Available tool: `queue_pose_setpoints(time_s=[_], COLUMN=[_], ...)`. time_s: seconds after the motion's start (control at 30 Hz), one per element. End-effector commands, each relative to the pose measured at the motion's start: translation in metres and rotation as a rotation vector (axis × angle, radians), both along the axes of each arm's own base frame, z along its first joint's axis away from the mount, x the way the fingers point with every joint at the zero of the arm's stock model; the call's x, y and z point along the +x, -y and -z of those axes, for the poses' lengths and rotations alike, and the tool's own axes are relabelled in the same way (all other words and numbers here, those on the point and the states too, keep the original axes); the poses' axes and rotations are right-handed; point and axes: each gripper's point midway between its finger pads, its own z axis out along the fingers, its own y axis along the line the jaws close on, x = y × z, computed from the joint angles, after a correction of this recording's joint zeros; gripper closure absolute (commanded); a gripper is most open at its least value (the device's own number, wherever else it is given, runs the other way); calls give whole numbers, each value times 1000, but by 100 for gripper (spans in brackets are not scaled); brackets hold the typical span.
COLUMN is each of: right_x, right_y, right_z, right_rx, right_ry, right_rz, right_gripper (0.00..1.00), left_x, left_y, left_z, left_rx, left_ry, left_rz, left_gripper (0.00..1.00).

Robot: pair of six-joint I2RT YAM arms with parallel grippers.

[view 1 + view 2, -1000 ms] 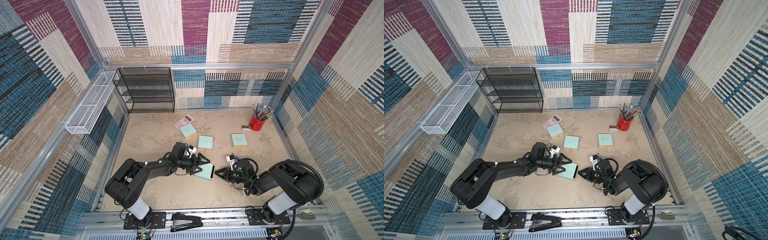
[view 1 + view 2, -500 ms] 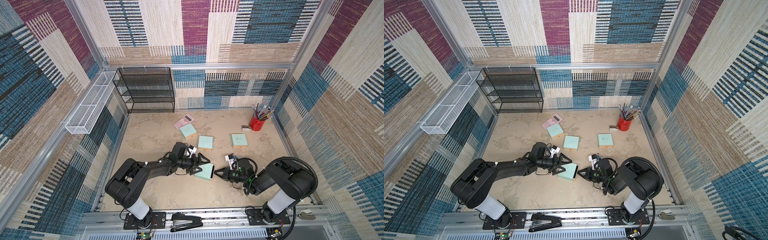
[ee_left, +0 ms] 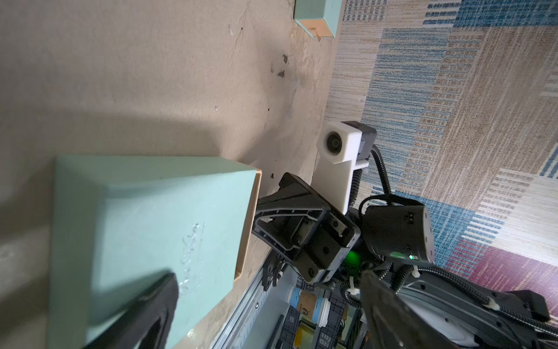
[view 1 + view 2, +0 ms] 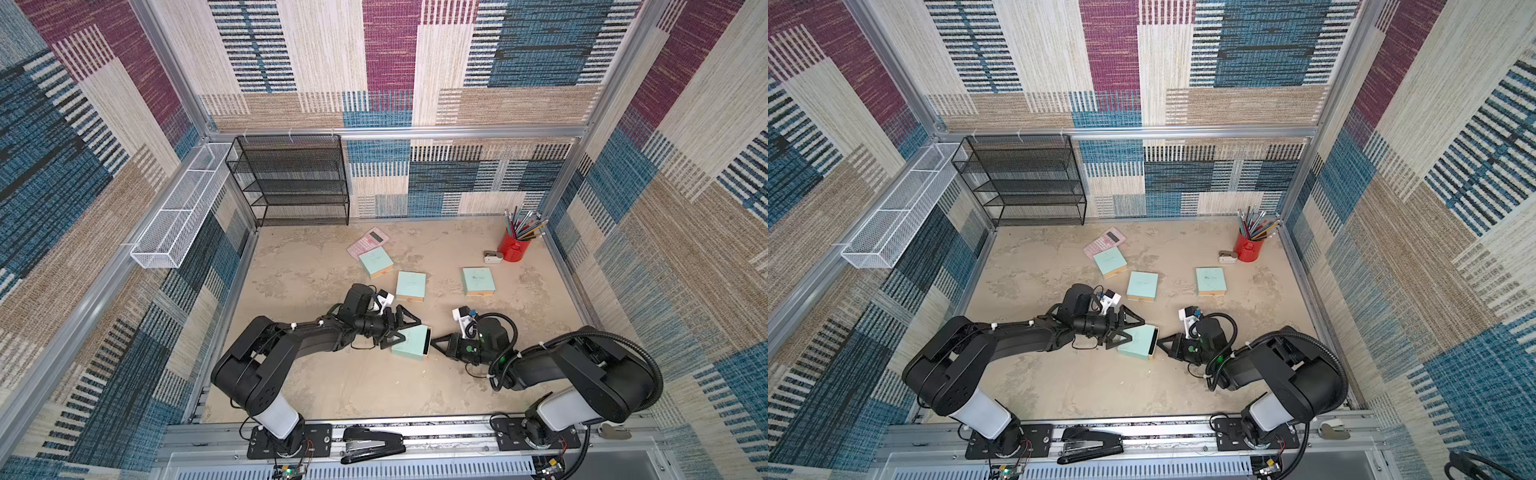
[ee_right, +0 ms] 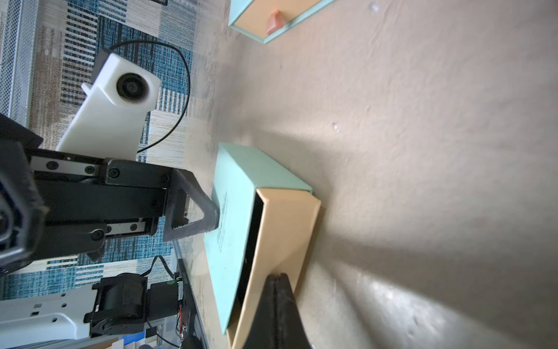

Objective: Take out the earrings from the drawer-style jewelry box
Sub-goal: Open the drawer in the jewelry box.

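A mint-green drawer-style jewelry box [image 4: 409, 341] [image 4: 1136, 341] lies on the floor between my two arms. My left gripper [image 4: 400, 330] stands open at its left end. One of its fingertips [image 5: 208, 217] rests on the lid. My right gripper [image 4: 432, 341] [image 5: 276, 276] is shut, its tips against the tan drawer front [image 5: 287, 229]. A dark gap shows beside that front. Whether the tips pinch a pull tab is hidden. The drawer's inside is hidden, so no earrings show there. A tiny pale glinting speck [image 5: 334, 127] on the floor may be one.
Three more mint boxes [image 4: 376, 264] [image 4: 410, 286] [image 4: 478, 280] lie behind, by a pink calculator [image 4: 368, 242]. A red cup of pencils [image 4: 515, 248] stands at the back right, a black mesh shelf [image 4: 299, 183] at the back left. A black stapler [image 4: 372, 442] sits on the front rail.
My right gripper's jaws have closed at the drawer front. The left arm has not visibly moved; the box has shifted slightly to the right.
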Motion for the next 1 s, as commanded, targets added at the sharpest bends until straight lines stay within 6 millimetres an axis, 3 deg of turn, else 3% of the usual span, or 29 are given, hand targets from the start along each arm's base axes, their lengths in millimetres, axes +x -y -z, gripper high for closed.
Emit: queue_pose_setpoints(time_s=[0.0,0.27,0.67,0.83,0.97], right_x=[9,5,2,0,0], right_y=[7,16,26,24,19], right_z=[-1,10,9,7,-6], right_rx=[-45,-64,-81,-66,-33], right_ry=[50,14,15,19,63], right_rz=[43,80,127,114,85], right_gripper=[100,100,100,100,100], left_x=[-5,-6,-6,-2,-1], left_y=[-21,-22,-22,-17,-19], left_z=[40,42,39,21,-2], left_rx=[164,168,164,137,155], left_ry=[-65,-71,-67,-27,43], left_rz=[-55,-54,-57,-27,2], left_gripper=[5,5,5,4,3])
